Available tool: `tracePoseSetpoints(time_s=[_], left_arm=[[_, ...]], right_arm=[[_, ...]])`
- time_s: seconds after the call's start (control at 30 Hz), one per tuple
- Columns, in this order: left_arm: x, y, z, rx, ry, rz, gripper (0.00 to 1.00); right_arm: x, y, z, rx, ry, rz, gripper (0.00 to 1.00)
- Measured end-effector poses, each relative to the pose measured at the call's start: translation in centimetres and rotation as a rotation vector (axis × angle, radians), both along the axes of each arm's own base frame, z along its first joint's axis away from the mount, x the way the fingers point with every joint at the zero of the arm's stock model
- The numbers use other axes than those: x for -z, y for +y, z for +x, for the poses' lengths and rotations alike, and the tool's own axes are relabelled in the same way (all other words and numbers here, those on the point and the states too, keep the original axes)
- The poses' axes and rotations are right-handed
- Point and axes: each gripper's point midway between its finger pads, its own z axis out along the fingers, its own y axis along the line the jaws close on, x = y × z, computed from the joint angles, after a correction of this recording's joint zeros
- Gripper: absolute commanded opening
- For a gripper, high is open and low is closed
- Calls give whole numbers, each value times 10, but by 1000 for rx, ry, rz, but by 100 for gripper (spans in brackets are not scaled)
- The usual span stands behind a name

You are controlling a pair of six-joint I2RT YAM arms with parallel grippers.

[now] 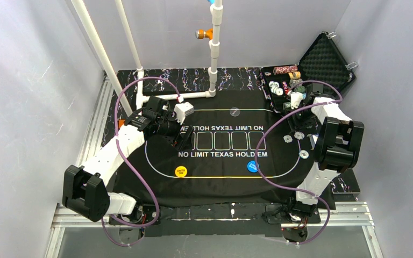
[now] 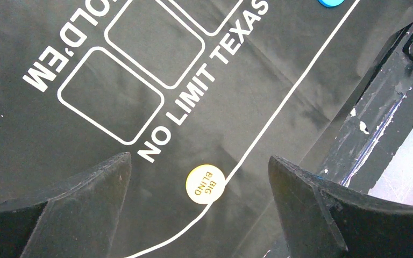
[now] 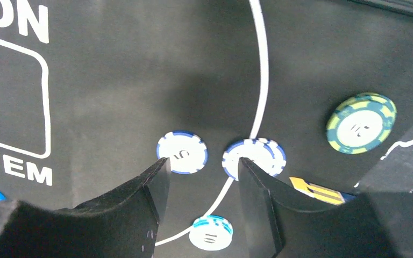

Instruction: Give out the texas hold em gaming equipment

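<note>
The yellow "BIG BLIND" button (image 1: 181, 172) lies on the mat's near line and the blue button just inside it. My left gripper (image 1: 181, 138) hovers open and empty above the mat; in its wrist view (image 2: 199, 157) the yellow button (image 2: 205, 184) lies between and below the fingers. My right gripper (image 1: 294, 122) is open and empty over the mat's right end (image 3: 201, 161). Below it lie a white-blue chip (image 3: 182, 152), a small stack of white-blue chips (image 3: 258, 153), a light-blue "10" chip (image 3: 211, 232) and a green-yellow chip (image 3: 361, 123). No playing cards show.
The black foam-lined case (image 1: 328, 59) stands open at the back right with several chip stacks (image 1: 286, 70) in it. A white pipe frame (image 1: 213, 59) rises at the back of the mat (image 1: 220, 185). A small clear disc (image 1: 235, 112) lies on the far line.
</note>
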Motion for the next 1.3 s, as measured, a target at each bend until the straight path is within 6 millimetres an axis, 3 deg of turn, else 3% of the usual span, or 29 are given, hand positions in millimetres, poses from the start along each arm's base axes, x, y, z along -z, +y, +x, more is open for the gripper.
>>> tracePoseSetpoints(time_s=[0.23, 0.4, 0.77, 1.3], left_arm=[[0, 0, 0, 0, 0, 0, 98], [0, 0, 0, 0, 0, 0, 98], [0, 0, 0, 0, 0, 0, 98], [0, 0, 0, 0, 0, 0, 98]], right_arm=[[7, 18, -6, -42, 24, 6, 56], [13, 18, -12, -40, 44, 1, 56], [29, 21, -24, -47, 86, 2, 67], [33, 20, -24, -69, 84, -112, 53]])
